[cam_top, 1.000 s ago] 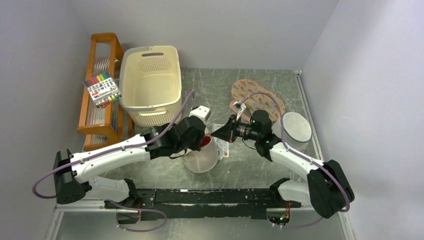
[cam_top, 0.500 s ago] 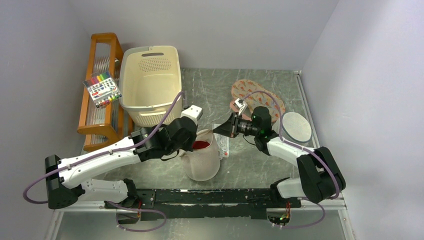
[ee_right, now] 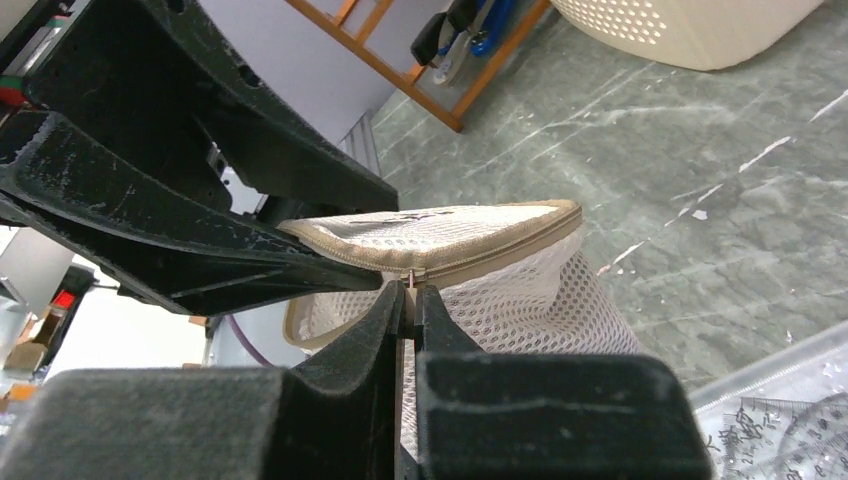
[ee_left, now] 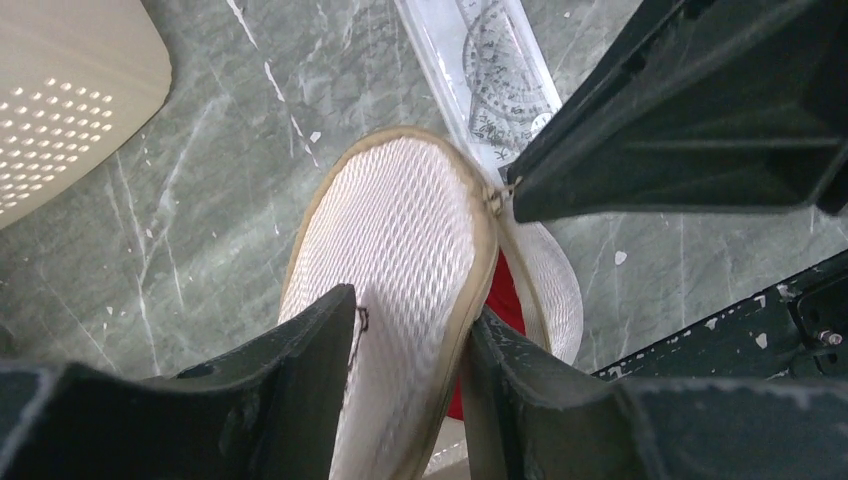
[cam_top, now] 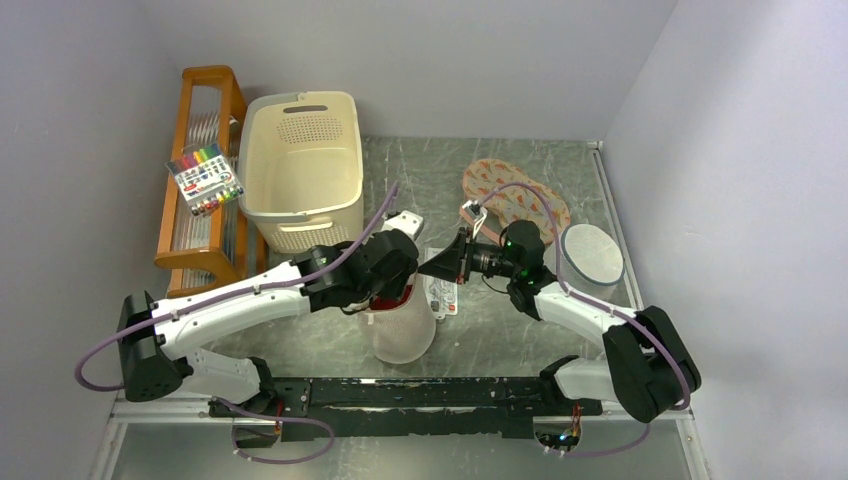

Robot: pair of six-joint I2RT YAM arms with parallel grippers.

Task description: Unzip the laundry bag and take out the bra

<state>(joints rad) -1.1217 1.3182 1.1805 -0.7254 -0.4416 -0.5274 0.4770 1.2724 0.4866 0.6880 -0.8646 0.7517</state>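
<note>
Two hands meet at the laundry bag (ee_left: 390, 230), which sits directly between them. Your right hand (ee_right: 412, 298) is pressed together on the zip pull (ee_right: 412, 278), at the point of the rim nearest to it. From there the zip line runs straight away from that hand, towards and under your left hand (ee_left: 410, 315). That left hand has its fingers apart, straddling the bag's upper flap, with the beige rim touching one finger; no pinch shows. Just below the flap, on the side facing the right hand, the red bra (ee_left: 508, 300) shows through the gap in the rim. I judge the left hand far nearer to the bra. It lies beneath those fingertips, so the reach is down and in while the right hand holds the rim taut.
</note>
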